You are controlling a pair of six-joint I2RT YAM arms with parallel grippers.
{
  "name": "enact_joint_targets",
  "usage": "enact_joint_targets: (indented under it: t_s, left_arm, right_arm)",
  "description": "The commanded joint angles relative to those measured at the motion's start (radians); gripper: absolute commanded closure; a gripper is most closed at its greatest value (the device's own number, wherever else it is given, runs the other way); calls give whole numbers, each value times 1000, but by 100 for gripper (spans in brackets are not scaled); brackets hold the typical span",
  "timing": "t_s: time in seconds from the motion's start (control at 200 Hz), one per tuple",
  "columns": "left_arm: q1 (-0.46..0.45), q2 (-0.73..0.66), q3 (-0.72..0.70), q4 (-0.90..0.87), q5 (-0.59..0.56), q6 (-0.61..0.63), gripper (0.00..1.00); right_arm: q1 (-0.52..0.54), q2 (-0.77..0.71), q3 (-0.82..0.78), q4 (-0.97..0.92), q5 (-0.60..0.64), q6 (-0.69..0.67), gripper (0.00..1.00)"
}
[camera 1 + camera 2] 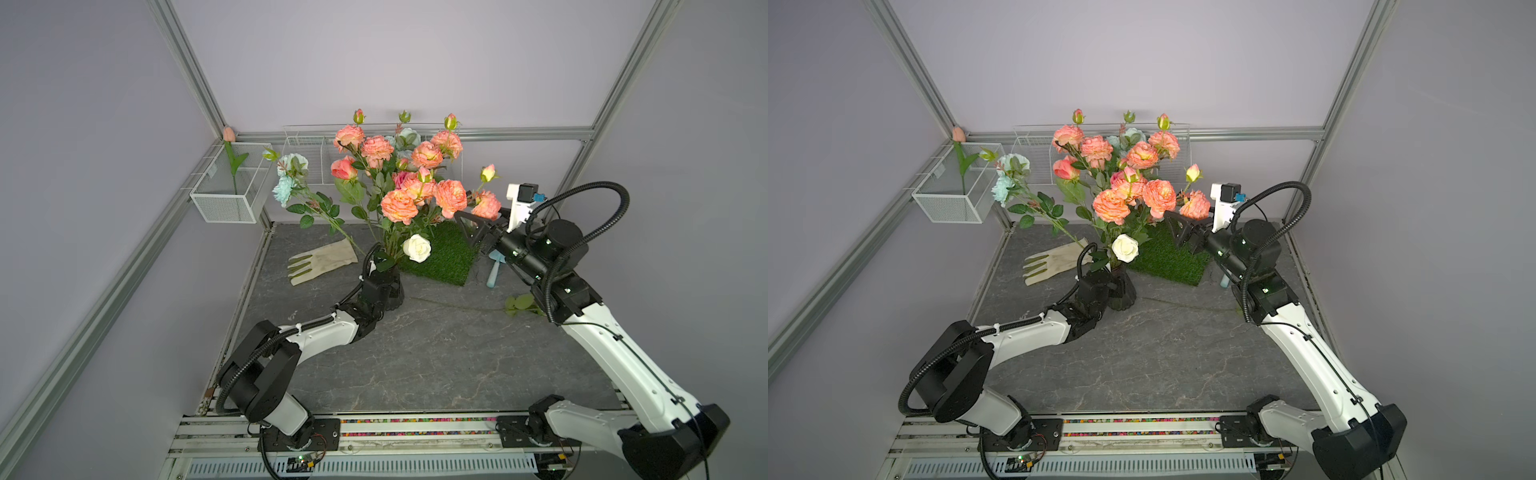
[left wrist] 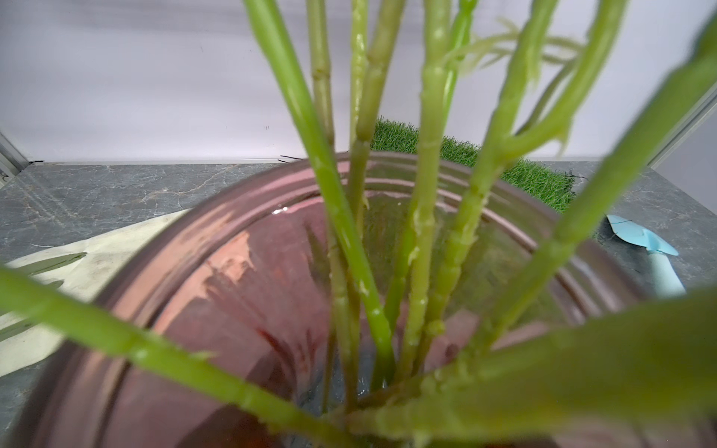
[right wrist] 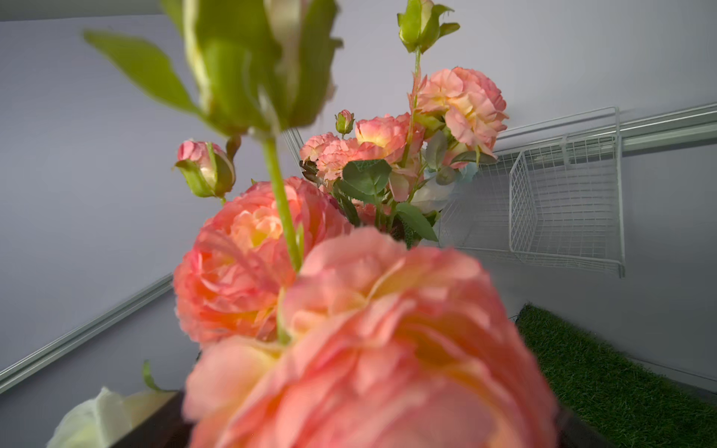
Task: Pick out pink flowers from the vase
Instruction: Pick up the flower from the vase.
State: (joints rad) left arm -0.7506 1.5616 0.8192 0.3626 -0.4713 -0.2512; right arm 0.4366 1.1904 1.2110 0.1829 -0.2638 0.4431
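A mesh basket (image 1: 224,203) hangs on the left wall and holds a single peach tulip (image 1: 228,134). To its right, pale blue roses (image 1: 291,164) lean out leftward from the bouquet, above a cream glove (image 1: 322,262) lying flat on the worktop (image 1: 415,361).

Near the middle, the left claw (image 1: 384,284) is closed tight on the neck of the vase (image 1: 395,297), a dark ribbed glass vase standing upright on the worktop. The left wrist view looks down past its brownish-purple rim (image 2: 186,248) at many green stems crowded inside.

The pink flowers (image 1: 399,205) rise from the vase in a tall salmon cluster topped with buds. A white rose (image 1: 417,247) hangs low on their right side, over a square grass mat (image 1: 446,257).

Further right, the right claw (image 1: 467,226) is raised above the mat with its jaws spread wide apart. The rightmost salmon bloom (image 1: 487,205) sits just above and between them, and it fills the foreground of the right wrist view (image 3: 372,341). Whether the petals touch the jaws cannot be told.

A pale blue trowel (image 1: 494,268) lies beside the mat, partly under the right arm. A loose green stem (image 1: 457,307) lies on the worktop nearer the camera.

The worktop is dark grey marbled stone. The walls are pale lilac with aluminium framing, and a white wire rack (image 1: 309,160) is mounted on the back wall.
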Motion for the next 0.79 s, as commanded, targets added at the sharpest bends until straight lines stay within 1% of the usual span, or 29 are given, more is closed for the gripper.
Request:
enact_joint_targets:
  t_s: [0.0,0.04,0.095,0.165,0.215,0.38,0.45,0.47,0.49,0.58,0.695,0.79]
  left_arm:
    - [-23,26,-20,-136,85,-77,100]
    - [-24,25,-21,-132,85,-79,100]
    - [-23,22,-23,-130,83,-82,100]
    - [-24,17,-20,-125,82,-82,100]
    - [-24,15,-18,-128,82,-84,100]
    - [-24,15,-16,-124,79,-88,100]
    - [-23,17,-15,-122,79,-92,100]
    - [-23,17,-15,-122,79,-92,100]
    - [-23,18,-15,-121,79,-92,100]
    - [-23,23,-13,-120,83,-91,100]
    - [-24,28,-10,-123,87,-94,100]
    - [-24,29,-7,-131,88,-92,100]
  right_arm:
    - [7,7,-6,67,-63,47,3]
    - [6,-12,-33,82,-77,47,0]
    - [6,-48,-64,65,-88,28,3]
    - [9,-106,-105,-11,-77,-8,7]
    - [10,-157,-151,-53,-43,-21,7]
    - [10,-337,-324,-156,134,-21,5]
    - [10,-364,-389,-188,139,-15,2]
    - [12,-364,-398,-194,133,-11,0]
    - [14,-360,-406,-193,127,-7,1]
    - [22,-316,-430,-125,72,21,13]
    - [38,-192,-403,9,-3,67,25]
    - [56,-67,-343,129,-53,106,28]
